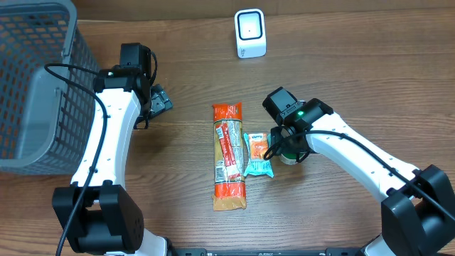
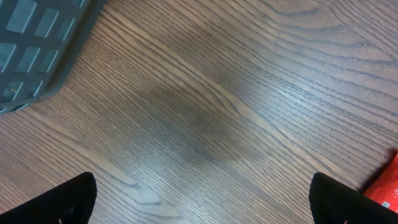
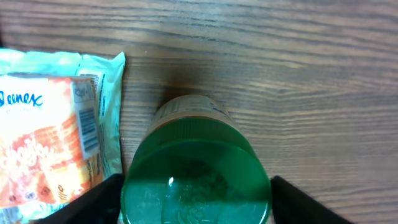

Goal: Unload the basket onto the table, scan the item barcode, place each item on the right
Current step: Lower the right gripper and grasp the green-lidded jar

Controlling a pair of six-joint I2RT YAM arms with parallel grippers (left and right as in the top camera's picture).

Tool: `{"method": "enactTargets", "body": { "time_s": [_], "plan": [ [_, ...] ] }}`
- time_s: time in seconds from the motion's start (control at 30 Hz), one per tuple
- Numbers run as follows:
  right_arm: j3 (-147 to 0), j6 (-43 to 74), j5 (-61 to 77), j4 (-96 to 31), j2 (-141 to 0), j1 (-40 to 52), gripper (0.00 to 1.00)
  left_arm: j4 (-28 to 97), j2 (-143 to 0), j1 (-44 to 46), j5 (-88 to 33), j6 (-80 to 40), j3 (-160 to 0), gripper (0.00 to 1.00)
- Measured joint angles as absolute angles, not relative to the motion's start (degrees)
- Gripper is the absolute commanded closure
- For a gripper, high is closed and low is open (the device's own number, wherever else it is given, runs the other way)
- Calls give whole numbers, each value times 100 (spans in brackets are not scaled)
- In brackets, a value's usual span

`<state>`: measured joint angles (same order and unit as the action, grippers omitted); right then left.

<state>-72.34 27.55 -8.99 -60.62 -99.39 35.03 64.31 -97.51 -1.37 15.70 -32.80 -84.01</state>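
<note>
A jar with a green lid (image 3: 196, 186) stands upright on the table, mostly hidden under my right gripper (image 1: 284, 147) in the overhead view. The right gripper (image 3: 196, 202) has one finger against each side of the lid, with no gap showing. Just left of the jar lies a tissue pack (image 1: 258, 155), its barcode (image 3: 87, 127) facing up. A long orange snack package (image 1: 229, 158) lies left of that. The white barcode scanner (image 1: 250, 33) stands at the far edge. My left gripper (image 1: 158, 99) hangs open over bare wood (image 2: 202, 199), with nothing between its fingers.
A grey mesh basket (image 1: 35, 85) fills the left side of the table, and its corner (image 2: 37, 43) shows in the left wrist view. A red corner of the snack package (image 2: 387, 186) sits at that view's right edge.
</note>
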Motion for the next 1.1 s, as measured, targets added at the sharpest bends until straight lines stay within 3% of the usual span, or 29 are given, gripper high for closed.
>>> {"method": "enactTargets", "body": {
  "time_s": [0.2, 1.1],
  "plan": [
    [-7234, 2617, -893, -6088, -9944, 3503, 2, 6429, -9751, -137, 1570, -3280, -8401, 0],
    [-7201, 2567, -880, -5959, -10377, 3503, 3, 6429, -9751, -137, 1570, -3280, -8401, 0]
  ]
}}
